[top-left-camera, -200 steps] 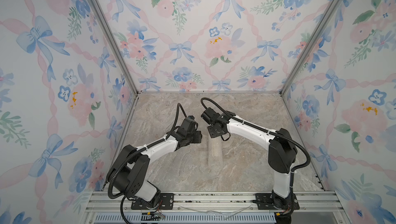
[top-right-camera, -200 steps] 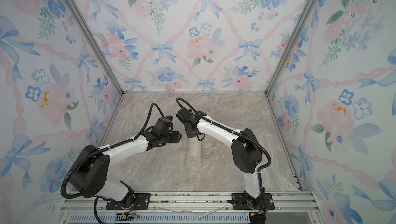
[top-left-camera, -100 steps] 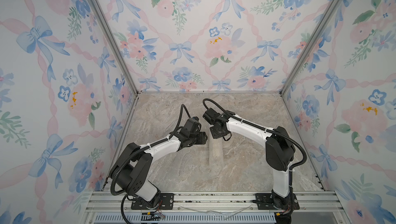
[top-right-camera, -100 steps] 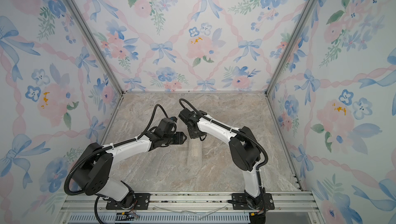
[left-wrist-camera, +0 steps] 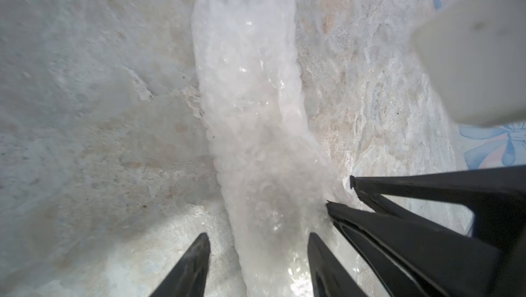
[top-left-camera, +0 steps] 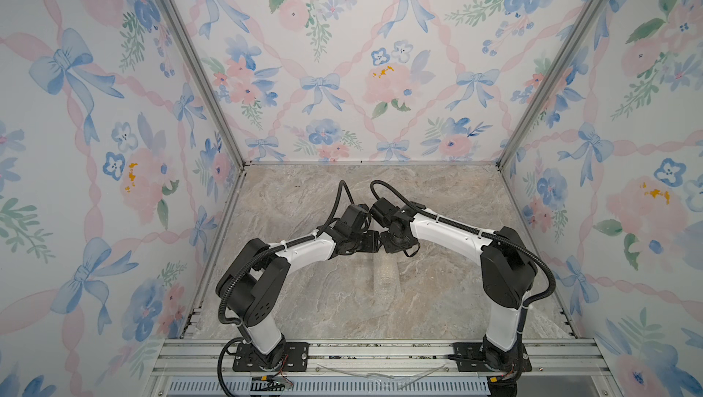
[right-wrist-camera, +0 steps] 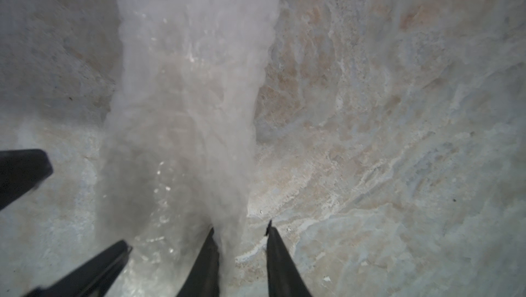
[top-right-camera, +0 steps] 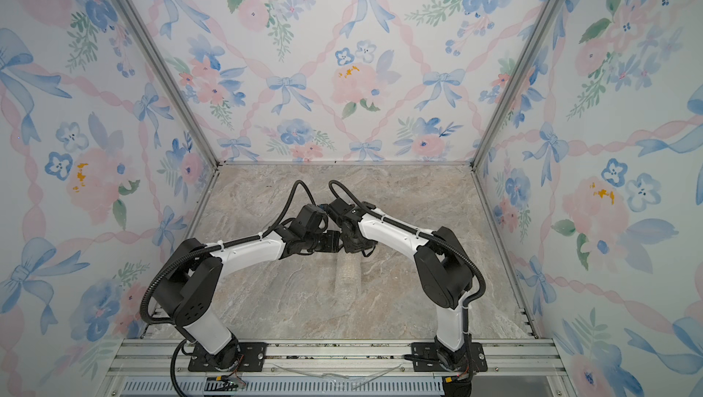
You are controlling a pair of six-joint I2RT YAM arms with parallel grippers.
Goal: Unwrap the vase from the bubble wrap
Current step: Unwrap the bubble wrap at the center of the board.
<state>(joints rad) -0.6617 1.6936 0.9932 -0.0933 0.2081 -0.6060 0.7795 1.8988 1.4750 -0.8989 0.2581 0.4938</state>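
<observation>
Presently the bubble wrap [top-left-camera: 384, 272] lies rolled on the table [top-left-camera: 304, 300] btw. both arms, vase hidden inside. Its left edge is straddled by the L gripper [left-wrist-camera: 258, 235], jaws apart, unclamped. R gripper [right-wrist-camera: 240, 225]: narrow gap at the roll's side; whether film is caught can't be told. Only a loose edge should be pinched, roll steadied by L, peeled slowly.

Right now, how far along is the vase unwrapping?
Nothing done yet: the bubble wrap lies rolled on the table, vase hidden inside. In hand: left gripper straddles its left edge, jaws open; right gripper is at the edge alongside. Left: all the unrolling.
</observation>
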